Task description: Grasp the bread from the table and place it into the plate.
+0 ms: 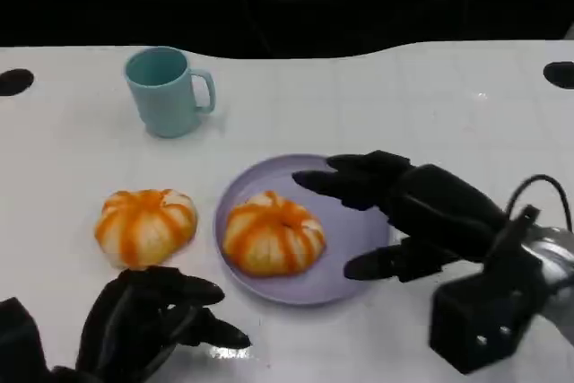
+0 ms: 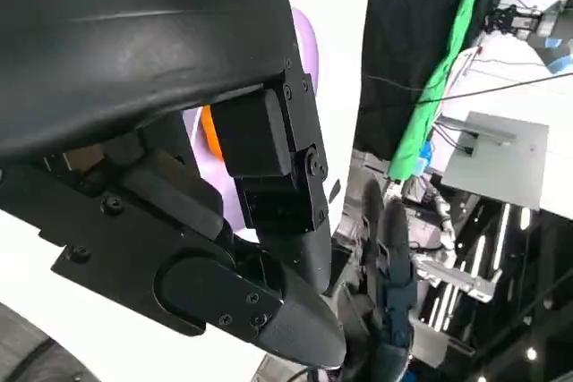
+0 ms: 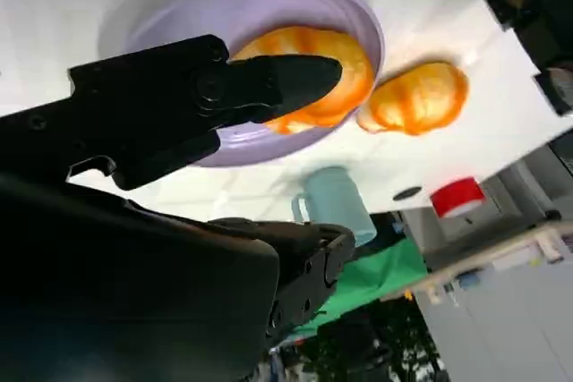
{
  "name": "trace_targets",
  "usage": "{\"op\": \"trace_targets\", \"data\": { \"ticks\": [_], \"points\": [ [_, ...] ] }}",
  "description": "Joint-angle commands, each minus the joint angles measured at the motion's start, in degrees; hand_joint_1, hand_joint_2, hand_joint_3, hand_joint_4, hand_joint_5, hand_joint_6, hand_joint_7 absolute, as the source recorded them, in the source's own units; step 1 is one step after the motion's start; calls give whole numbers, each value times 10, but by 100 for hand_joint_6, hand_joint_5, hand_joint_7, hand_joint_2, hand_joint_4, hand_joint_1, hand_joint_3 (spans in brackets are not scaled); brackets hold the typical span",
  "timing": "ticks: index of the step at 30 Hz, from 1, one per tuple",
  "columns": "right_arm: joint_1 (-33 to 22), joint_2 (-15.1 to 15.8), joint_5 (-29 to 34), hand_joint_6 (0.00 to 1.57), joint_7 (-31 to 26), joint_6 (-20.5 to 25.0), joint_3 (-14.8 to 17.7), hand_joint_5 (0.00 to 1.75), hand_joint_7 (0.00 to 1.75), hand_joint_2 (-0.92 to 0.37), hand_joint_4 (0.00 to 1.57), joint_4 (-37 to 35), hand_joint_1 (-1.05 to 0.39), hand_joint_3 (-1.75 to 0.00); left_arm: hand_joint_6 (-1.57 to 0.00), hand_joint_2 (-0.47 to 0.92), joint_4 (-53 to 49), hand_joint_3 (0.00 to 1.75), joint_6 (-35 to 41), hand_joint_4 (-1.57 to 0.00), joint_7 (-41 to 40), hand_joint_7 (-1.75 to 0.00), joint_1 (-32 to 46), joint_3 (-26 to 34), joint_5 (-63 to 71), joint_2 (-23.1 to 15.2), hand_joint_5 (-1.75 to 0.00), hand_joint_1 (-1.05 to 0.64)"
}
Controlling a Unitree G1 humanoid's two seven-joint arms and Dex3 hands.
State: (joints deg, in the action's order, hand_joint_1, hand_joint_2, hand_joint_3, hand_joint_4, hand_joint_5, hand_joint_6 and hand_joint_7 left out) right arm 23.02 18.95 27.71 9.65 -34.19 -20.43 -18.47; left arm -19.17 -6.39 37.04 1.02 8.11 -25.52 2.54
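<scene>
Bread [image 1: 273, 236] sat in the purple plate [image 1: 359, 221]; second bread [image 1: 144, 225] lay at plate's 9 o'clock. Right hand [image 1: 395, 213] hovered empty at 3 o'clock, fingers apart. Left hand [image 1: 148, 320] curled, holding nothing.

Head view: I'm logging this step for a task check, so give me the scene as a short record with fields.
surface: white table
plate: lilac plate, in front of the robot
bread on plate: one orange-striped bun, on the plate's left half
bread on table: second bun, on the table left of the plate, apart from it
cup: teal mug, upright, behind the second bun
right hand: over the plate's right side, fingers apart, holding nothing
left hand: near the table's front edge, in front of the second bun, holding nothing
</scene>
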Motion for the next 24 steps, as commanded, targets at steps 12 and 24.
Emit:
{"op": "trace_targets", "data": {
  "ticks": [12,24],
  "points": [
    [-150,30,-212,72,58,-54,97,108,29,-92,46,75,-52,-26,-155,80,6,0,3,-157,-7,0,5,4,-1,-5,-22,-99],
    [-267,28,-351,55,129,56,130,172,133,-92,50,174,-49,-30,-155,80,13,0,8,-157,-3,0,9,4,-5,-6,-21,-98]
  ]
}}
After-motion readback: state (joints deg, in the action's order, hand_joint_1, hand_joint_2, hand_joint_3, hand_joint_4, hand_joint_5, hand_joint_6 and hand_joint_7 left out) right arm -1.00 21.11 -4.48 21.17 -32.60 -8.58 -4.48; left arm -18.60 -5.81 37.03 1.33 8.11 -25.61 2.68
